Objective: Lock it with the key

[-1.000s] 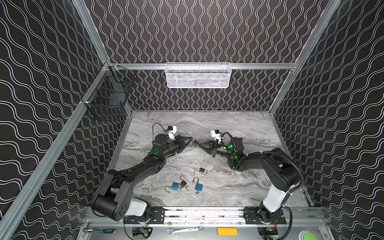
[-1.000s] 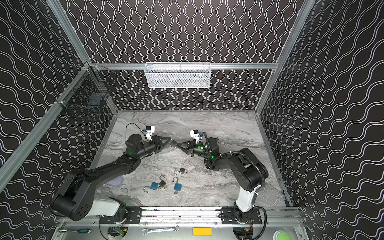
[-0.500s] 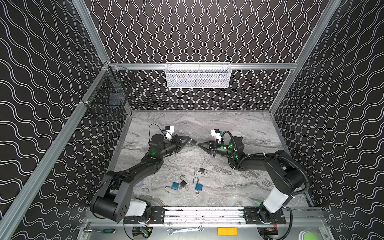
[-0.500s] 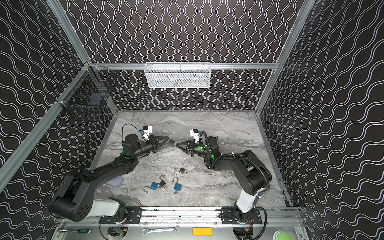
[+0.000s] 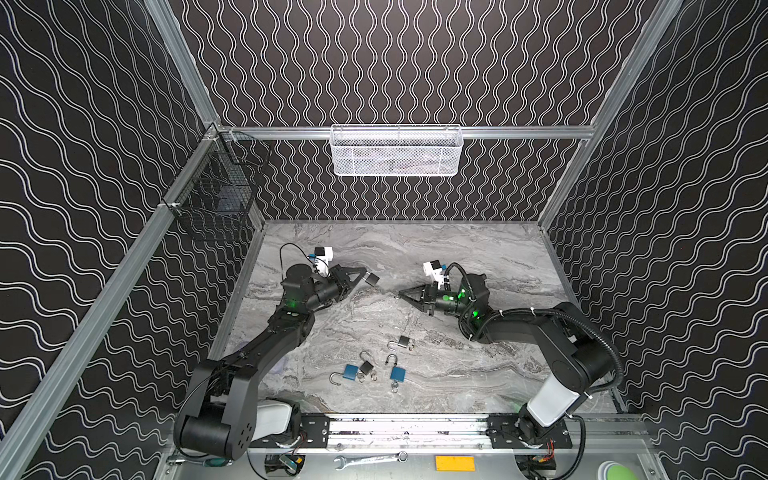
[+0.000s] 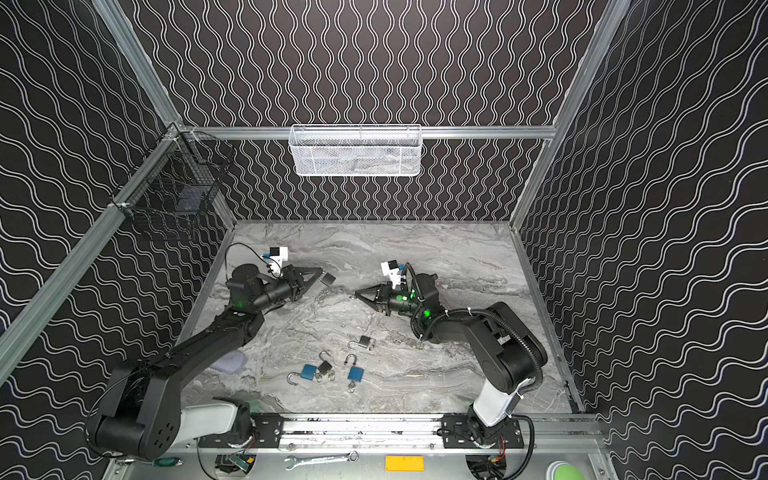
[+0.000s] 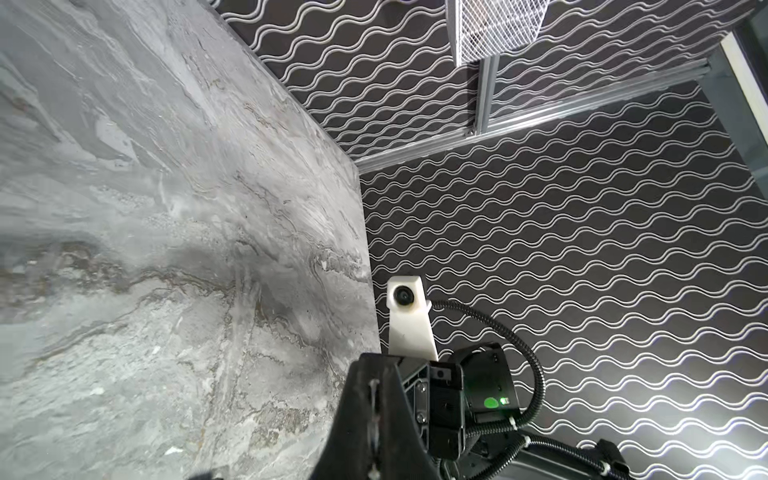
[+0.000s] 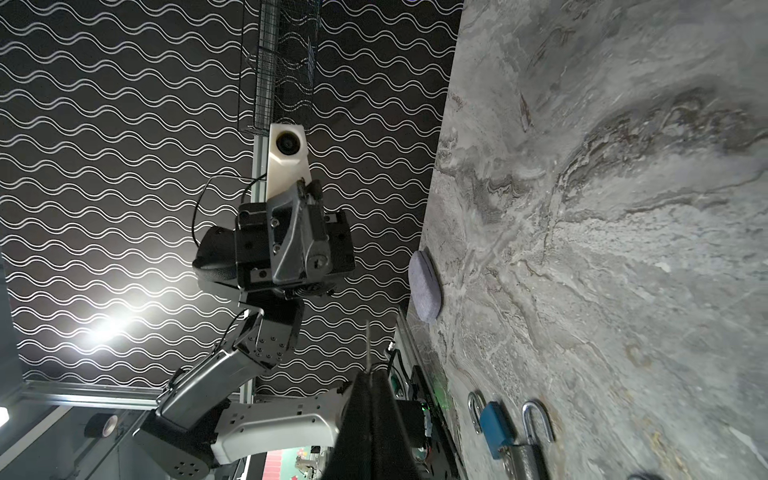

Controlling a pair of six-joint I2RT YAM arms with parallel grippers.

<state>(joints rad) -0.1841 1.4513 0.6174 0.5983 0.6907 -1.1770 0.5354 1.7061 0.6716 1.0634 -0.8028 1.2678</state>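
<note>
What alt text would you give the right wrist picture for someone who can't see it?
The left gripper holds a dark padlock in the air, its keyhole facing the camera, while the right gripper in the foreground pinches a thin key pointed toward it. Beside them the grey marble table carries an open blue padlock.

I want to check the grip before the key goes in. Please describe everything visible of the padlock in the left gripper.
The padlock is small, with a dark grey, metal-looking body. The shut left gripper pinches it at its tip, in the air above the marbled table; nothing else touches it. In the right wrist view its keyhole faces the key in the shut right gripper, with a gap between them. Its shackle cannot be made out.
</note>
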